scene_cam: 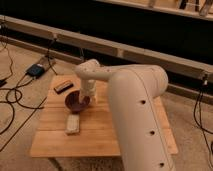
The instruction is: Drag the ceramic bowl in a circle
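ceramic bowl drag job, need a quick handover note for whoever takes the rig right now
Gripper: down at the right rim of the ceramic bowl; whether it has a grip is not clear.
Bowl: upright on the wooden table, left of centre. A pale block lies just in front of it and a dark flat object lies behind it, near the far left corner.
Done: gripper brought to the bowl.
Left: confirm the hold, then drag the bowl in a circle, keeping clear of the block.
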Controlling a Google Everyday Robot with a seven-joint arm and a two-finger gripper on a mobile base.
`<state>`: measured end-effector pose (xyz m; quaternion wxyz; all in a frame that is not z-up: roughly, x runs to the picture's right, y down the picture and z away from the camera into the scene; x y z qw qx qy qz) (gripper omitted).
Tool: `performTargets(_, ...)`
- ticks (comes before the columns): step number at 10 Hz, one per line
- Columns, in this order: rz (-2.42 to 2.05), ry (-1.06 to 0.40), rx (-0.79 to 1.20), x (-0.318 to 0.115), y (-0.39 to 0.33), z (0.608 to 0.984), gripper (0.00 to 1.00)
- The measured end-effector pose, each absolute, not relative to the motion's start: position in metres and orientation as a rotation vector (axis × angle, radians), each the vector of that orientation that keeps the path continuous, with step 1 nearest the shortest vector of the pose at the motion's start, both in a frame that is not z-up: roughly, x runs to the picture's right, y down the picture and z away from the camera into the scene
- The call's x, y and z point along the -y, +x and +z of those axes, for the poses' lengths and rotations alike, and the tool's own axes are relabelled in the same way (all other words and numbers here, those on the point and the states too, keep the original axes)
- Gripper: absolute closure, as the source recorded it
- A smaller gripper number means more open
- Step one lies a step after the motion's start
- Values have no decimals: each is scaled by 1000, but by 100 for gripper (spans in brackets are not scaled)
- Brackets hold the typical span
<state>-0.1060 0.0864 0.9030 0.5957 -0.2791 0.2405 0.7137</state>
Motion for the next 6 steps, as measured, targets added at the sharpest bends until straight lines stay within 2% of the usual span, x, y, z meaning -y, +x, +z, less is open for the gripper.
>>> performTargets(3, 1669, -653, -547, -87, -104, 904, 93)
performTargets(4, 1672, -654, -545, -87, -103, 904, 99)
performTargets(6, 1676, -654, -542, -85, -102, 906, 100)
